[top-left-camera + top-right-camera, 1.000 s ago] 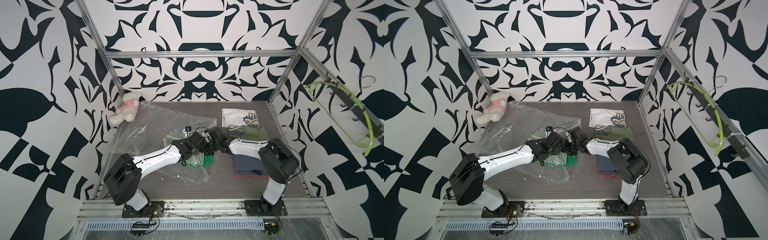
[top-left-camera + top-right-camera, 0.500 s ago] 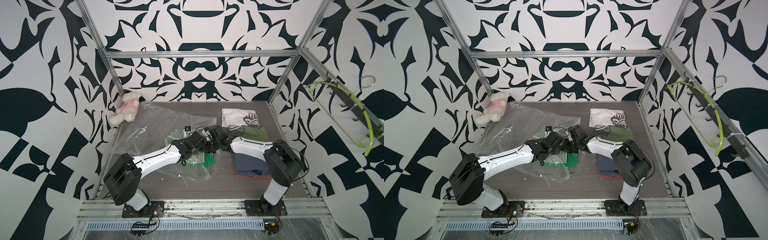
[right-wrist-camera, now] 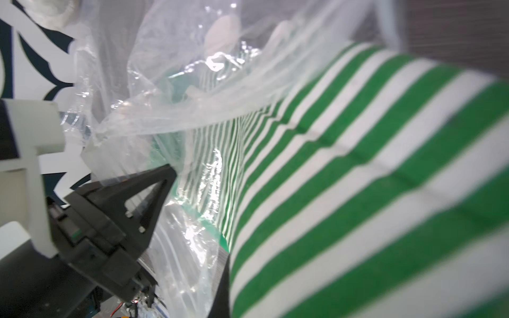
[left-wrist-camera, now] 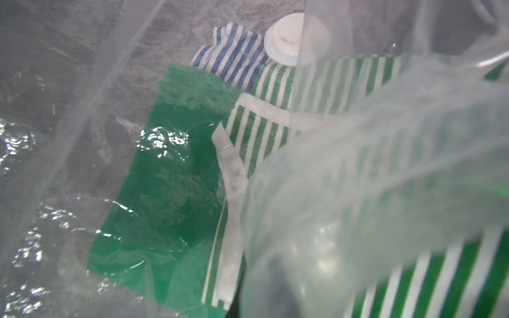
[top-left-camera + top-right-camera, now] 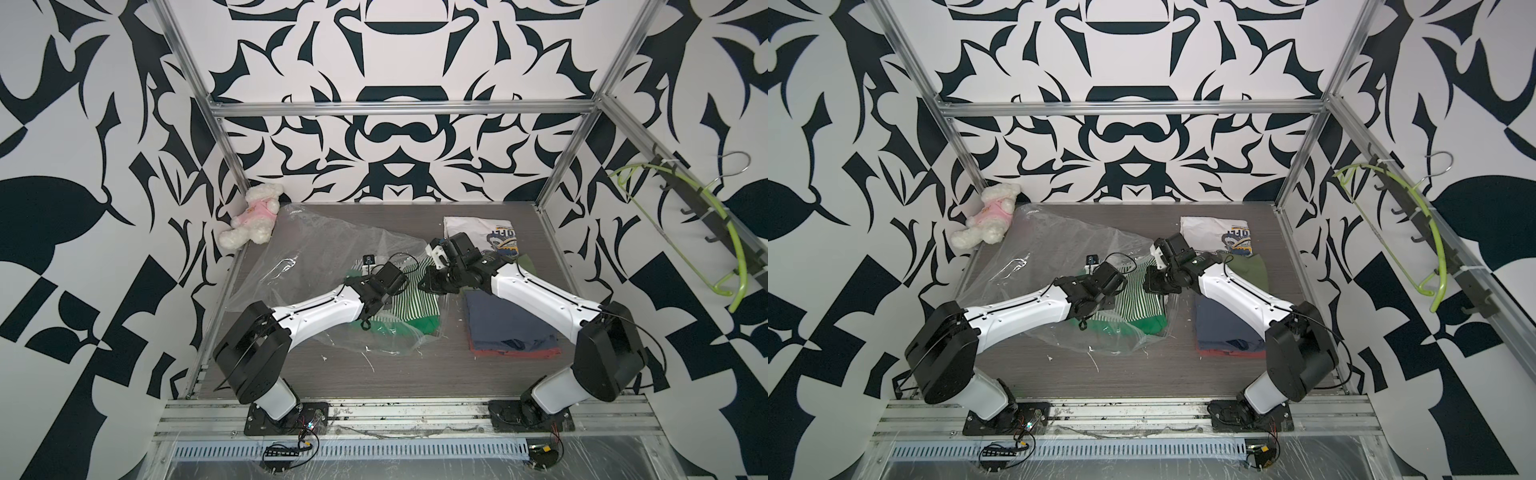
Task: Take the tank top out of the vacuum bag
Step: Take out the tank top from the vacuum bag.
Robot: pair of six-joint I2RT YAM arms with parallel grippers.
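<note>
My left hand (image 3: 168, 173) is shut tight and pinches the clear plastic of the vacuum bag (image 5: 316, 249). My right hand (image 5: 428, 283) is shut on the edge of the green and white striped tank top (image 5: 411, 303). The tank top lies partly inside the bag, in the middle of the table (image 5: 415, 374).

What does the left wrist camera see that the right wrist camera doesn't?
Only the left wrist view shows a blue-and-white striped cloth tucked behind the green one. Only the right wrist view shows the black-and-white patterned wall. Both show the green-and-white striped tank top lying inside the crinkly clear vacuum bag.
</note>
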